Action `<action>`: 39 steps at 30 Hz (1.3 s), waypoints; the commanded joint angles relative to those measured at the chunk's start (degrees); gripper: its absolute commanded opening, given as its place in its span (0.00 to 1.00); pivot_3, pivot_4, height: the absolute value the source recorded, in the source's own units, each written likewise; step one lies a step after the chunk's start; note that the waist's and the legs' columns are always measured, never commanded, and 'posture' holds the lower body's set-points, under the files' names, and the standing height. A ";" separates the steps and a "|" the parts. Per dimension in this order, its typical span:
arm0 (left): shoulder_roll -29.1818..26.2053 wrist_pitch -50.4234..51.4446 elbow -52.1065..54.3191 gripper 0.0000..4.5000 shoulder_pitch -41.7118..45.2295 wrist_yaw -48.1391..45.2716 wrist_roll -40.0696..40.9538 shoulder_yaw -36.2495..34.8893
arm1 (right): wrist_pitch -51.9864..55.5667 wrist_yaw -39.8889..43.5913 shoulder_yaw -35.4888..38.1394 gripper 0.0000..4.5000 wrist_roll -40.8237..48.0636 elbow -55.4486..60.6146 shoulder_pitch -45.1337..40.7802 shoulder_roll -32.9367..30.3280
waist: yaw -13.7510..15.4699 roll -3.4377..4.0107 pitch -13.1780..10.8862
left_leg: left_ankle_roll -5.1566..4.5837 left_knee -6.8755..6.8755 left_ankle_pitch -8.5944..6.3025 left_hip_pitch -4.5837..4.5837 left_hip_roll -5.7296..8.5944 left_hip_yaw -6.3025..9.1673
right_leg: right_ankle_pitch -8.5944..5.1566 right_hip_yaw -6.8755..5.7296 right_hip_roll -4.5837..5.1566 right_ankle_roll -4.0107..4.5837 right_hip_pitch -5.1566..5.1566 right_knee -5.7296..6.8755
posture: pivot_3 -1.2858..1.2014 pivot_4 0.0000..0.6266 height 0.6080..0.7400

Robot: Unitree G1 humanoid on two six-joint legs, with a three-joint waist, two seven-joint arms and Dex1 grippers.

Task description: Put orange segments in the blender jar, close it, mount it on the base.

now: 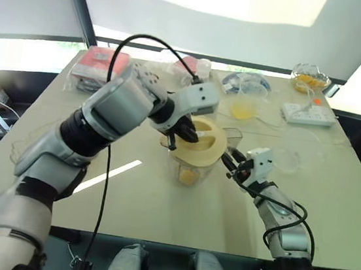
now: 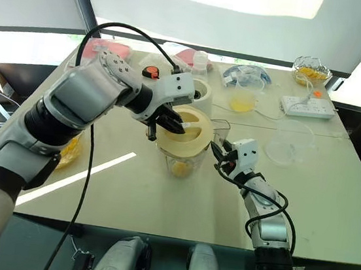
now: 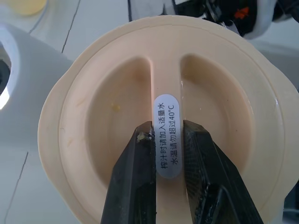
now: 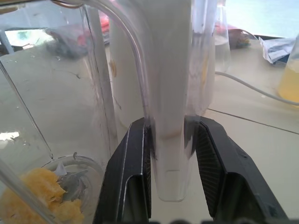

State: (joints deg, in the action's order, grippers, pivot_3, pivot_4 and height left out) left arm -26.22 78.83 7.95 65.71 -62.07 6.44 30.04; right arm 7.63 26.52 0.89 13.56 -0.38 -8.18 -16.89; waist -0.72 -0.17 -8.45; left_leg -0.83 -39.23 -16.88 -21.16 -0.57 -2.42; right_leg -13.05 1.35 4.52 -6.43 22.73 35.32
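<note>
Jar: mid-worktop, segments at its bottom, rim hidden under cream lid. Left tool clenched on lid's ridge; right tool grasping jar handle. Base half-hidden behind.

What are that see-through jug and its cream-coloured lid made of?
The blender jar looks like clear, glossy plastic: the orange segments show through its wall. The lid looks like matte, opaque plastic or possibly silicone, moulded with a central ridge; the look alone can't settle which.

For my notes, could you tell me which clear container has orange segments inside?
The blender jar capped by the cream lid; the clear cup holds only pale yellow liquid.
</note>
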 commanded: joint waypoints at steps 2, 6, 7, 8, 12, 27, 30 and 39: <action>0.47 11.18 -8.78 0.05 -7.12 11.86 -2.29 2.79 | -1.24 -0.92 2.24 0.18 1.00 6.98 -0.57 -0.32 | 0.07 0.00 0.02 | 0.00 0.00 0.00 0.12 0.03 0.13 | -0.07 -0.01 0.00 -0.11 -0.05 -0.08 | 0.52 0.24 1.00; 1.46 13.57 -9.17 0.05 -7.85 15.69 -1.30 1.16 | -1.16 -0.97 2.19 0.18 1.20 6.99 -0.78 -0.33 | 0.06 0.00 0.02 | 0.05 0.09 -0.03 0.55 0.11 0.26 | -0.17 -0.01 0.12 -0.26 -0.43 -0.25 | 0.52 0.24 1.00; 1.10 12.44 -8.46 0.05 -7.94 16.03 -1.03 1.40 | -1.18 -0.98 2.17 0.18 1.24 6.86 -0.90 -0.34 | 0.07 0.02 0.03 | 0.06 0.12 -0.04 0.58 0.14 0.27 | -0.20 -0.01 0.17 -0.30 -0.45 -0.25 | 0.52 0.24 1.00; 0.68 11.23 -7.76 0.05 -7.97 16.26 -0.74 1.71 | -1.22 -0.97 2.17 0.18 1.27 6.73 -1.00 -0.36 | 0.07 0.02 0.04 | 0.06 0.15 -0.04 0.58 0.16 0.28 | -0.22 0.00 0.22 -0.33 -0.45 -0.26 | 0.52 0.24 1.00; -1.65 5.17 -5.04 0.05 -7.23 14.70 0.61 2.94 | -1.64 -0.65 2.12 0.18 1.26 6.07 -1.22 -0.43 | 0.06 0.04 0.04 | 0.07 0.27 -0.05 0.58 0.18 0.30 | -0.22 0.00 0.32 -0.33 -0.44 -0.27 | 0.52 0.24 1.00; -2.69 -16.52 -1.14 0.79 1.33 4.77 13.99 -16.13 | -3.38 1.10 2.54 0.18 0.98 2.61 -1.88 -1.37 | -0.03 -0.15 -0.47 | 0.22 0.18 0.11 -1.91 0.20 0.40 | 0.01 -0.21 0.25 0.00 1.71 -0.07 | 0.52 0.24 1.00; -2.28 -25.60 -5.70 0.79 3.43 7.92 14.23 -23.84 | -3.06 1.22 2.42 0.18 1.13 2.69 -2.11 -1.45 | -0.08 -0.19 -0.88 | 0.38 0.16 0.22 -2.25 0.20 0.40 | 0.12 -0.23 0.15 -0.19 2.07 -0.02 | 0.52 0.24 1.00; -10.94 -33.22 -7.52 0.79 -8.51 13.56 12.51 -33.63 | 8.48 -3.88 8.37 0.18 7.50 14.56 -4.75 -3.01 | -0.17 -0.12 -1.26 | 0.38 0.16 0.22 -2.15 0.24 0.42 | 0.13 -0.26 0.11 -0.24 1.97 0.08 | 0.52 0.24 1.00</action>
State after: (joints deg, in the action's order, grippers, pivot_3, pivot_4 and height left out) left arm -34.71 47.75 -3.86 60.43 -47.46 19.61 -2.03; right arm 14.25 24.07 4.88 16.81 5.48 -10.52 -19.07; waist -0.89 -0.29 -9.71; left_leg -0.44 -39.07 -16.65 -23.33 -0.35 -2.00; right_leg -12.92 1.08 4.63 -6.67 24.74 35.41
